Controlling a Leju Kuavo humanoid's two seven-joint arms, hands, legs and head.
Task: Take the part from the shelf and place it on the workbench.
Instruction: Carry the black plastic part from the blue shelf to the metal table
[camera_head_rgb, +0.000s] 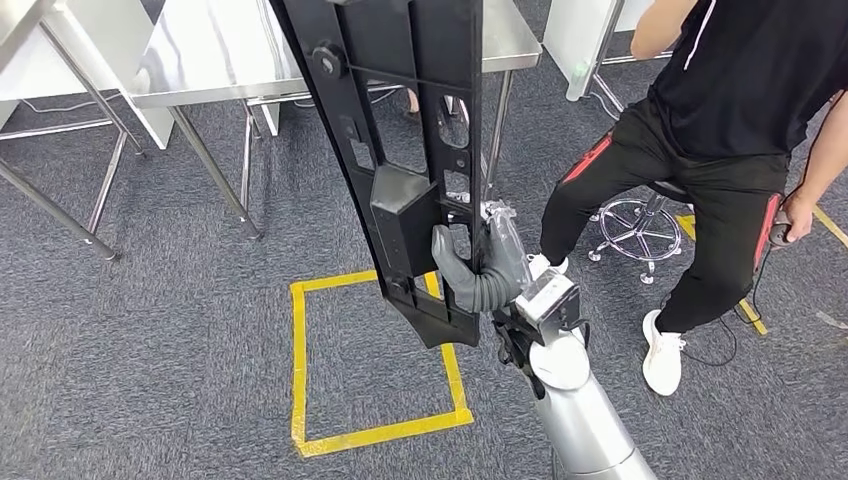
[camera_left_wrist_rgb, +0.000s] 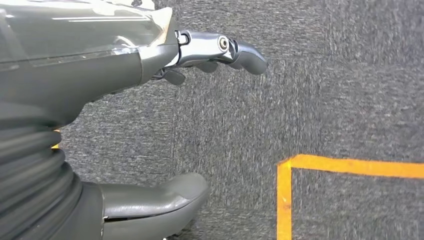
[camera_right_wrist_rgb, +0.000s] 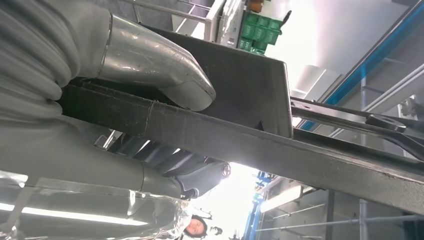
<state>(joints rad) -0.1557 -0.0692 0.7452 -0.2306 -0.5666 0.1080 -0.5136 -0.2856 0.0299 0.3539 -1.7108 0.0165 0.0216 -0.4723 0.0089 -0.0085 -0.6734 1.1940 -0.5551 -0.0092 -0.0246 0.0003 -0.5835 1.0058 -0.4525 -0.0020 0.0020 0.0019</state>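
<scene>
Right hand (camera_head_rgb: 478, 262) fingers clamped on long black plastic part (camera_head_rgb: 400, 150), held upright above yellow-taped floor square (camera_head_rgb: 372, 360); left hand (camera_left_wrist_rgb: 100, 125) fingers apart, empty.

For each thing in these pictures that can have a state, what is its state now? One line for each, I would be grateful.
black part: lifted off the floor, held near its lower end, long side tilted upward
right hand: grips the black part, thumb on one face, fingers behind
left hand: holds nothing, fingers apart, above the carpet
steel workbench: standing, nothing of the part resting on it yet
person: seated on a stool
</scene>
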